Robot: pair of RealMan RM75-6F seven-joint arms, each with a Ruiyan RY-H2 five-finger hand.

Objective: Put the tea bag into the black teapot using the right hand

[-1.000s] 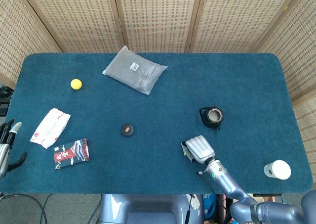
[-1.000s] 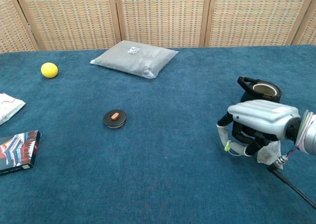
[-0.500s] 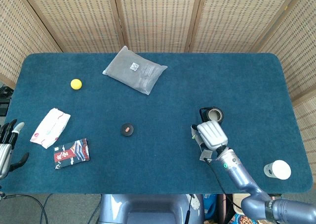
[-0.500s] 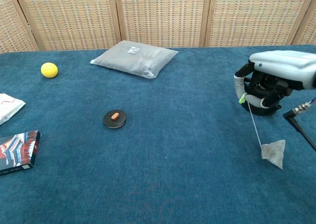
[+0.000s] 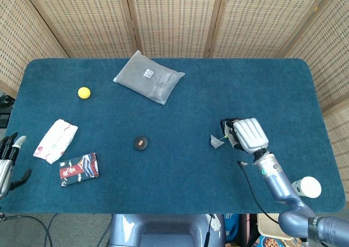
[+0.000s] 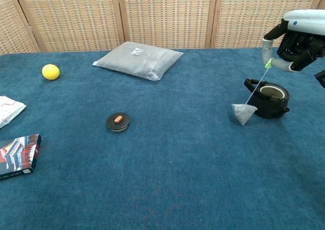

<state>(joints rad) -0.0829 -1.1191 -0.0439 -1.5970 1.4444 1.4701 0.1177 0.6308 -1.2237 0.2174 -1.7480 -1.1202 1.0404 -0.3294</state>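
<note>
Table [image 5: 163,165] in blue felt, spanning both views. Grey pouch [image 5: 148,77] at twelve o'clock, white packet [image 5: 55,140] and printed box [image 5: 79,168] at nine, paper cup [image 5: 307,187] at four. Right hand [image 6: 299,37] raised above the black teapot [image 6: 267,98] at three o'clock, fingers curled in and pinching the green tag of the tea bag [image 6: 242,113]. Bag dangling on its string, swung out toward nine o'clock of the pot, beside the wall and not over the mouth; whether brushing the felt cannot be told. Left hand [image 5: 7,165] raised at the nine o'clock edge, fingers apart, holding nothing. Pot lid [image 5: 140,143] lying well apart at centre, mouth open. Yellow ball [image 5: 83,92] at ten o'clock, smallest of all. Risks, as judged: bag swinging on the long string and dropping outside the rim or catching on the handle if lowered before settling; pot nudged over by a low hand; tag slipping from a light pinch. Against half a second ago: hand carried from the six o'clock side of the pot to above it and higher, bag swung from five o'clock of the hand across to the pot's nine o'clock side.
</note>
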